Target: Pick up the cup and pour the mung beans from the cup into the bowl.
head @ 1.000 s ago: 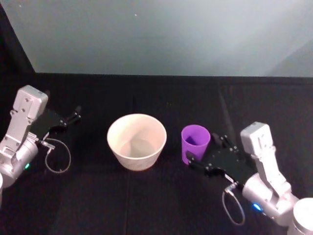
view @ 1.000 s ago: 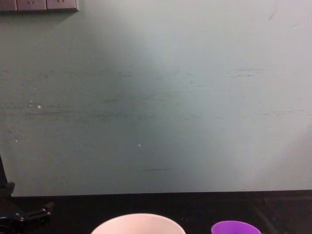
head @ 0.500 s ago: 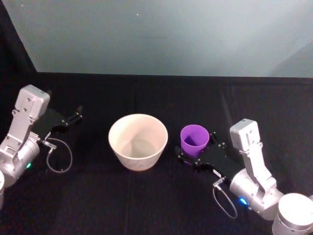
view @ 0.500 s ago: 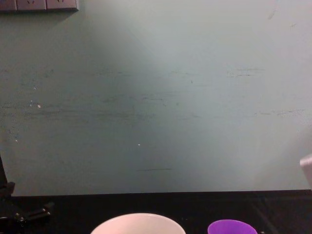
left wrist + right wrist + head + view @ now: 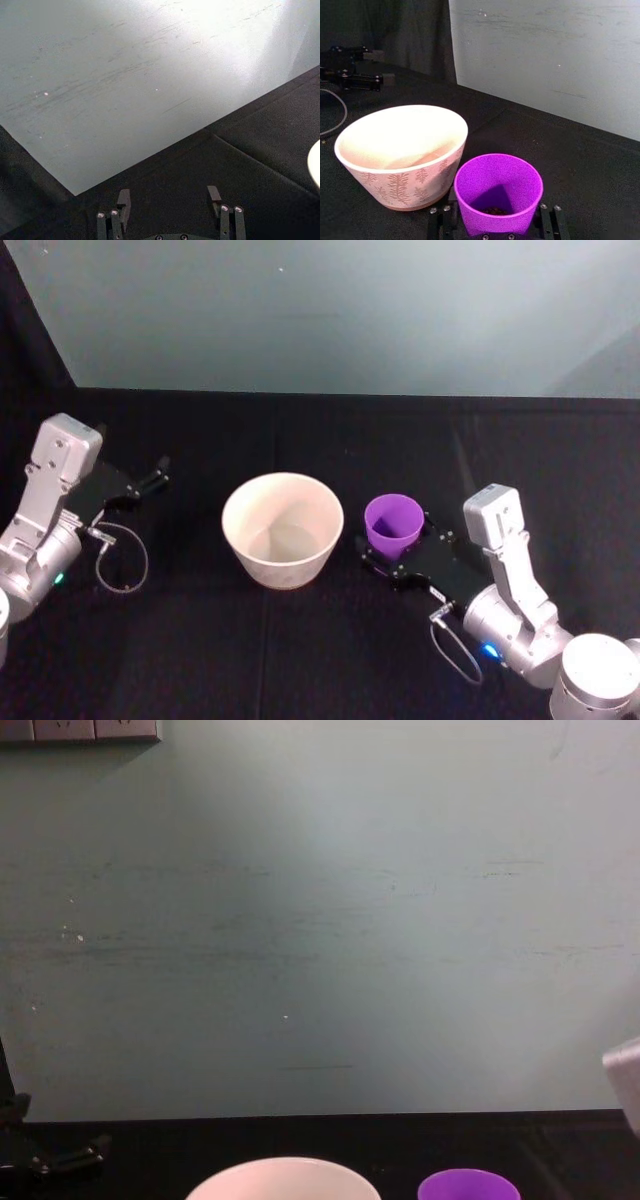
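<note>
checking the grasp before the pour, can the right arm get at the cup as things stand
Probably yes. The right claw sits open with a finger on either side of the cup, nothing else between them; the bowl stands beside it, apart.

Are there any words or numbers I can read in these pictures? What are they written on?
There are none: no words, numbers or brand names can be read.
The bowl: leaf drawings on its side, no letters.
The cup: plain purple, nothing written on it.
The wall plates in the top corner of the chest view: no readable marking.
</note>
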Robot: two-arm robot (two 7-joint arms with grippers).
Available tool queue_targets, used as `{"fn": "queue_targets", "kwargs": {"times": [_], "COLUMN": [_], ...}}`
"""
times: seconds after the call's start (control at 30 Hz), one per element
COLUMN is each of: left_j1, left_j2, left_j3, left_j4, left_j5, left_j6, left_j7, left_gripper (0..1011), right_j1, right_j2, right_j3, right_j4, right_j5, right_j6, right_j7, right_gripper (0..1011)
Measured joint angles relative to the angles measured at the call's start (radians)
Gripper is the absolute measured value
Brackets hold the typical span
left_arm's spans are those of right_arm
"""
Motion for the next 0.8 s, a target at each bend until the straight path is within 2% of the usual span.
{"fn": "queue_targets", "kwargs": {"times": [0.2, 0.47, 0.8], "left_j1": [0.000, 0.000, 0.000], "left_j2": [0.000, 0.000, 0.000], "left_j3": [0.000, 0.000, 0.000], "left_j4": [0.000, 0.000, 0.000], "left_j5": [0.000, 0.000, 0.000], "left_j6": [0.000, 0.000, 0.000], "left_j7": [0.000, 0.000, 0.000], "left_gripper": [1000, 1000, 1000], "right_j1": [-0.002, -0.008, -0.012], "right_j2": [-0.009, -0.010, -0.019], "right_j3": [0.006, 0.019, 0.065], "right_j4": [-0.001, -0.036, -0.115], "right_j5": [-0.007, -0.014, 0.008], "right_j6": [-0.001, 0.018, 0.038], "right_j7": [0.003, 0.003, -0.023], "right_gripper": [726, 718, 718]}}
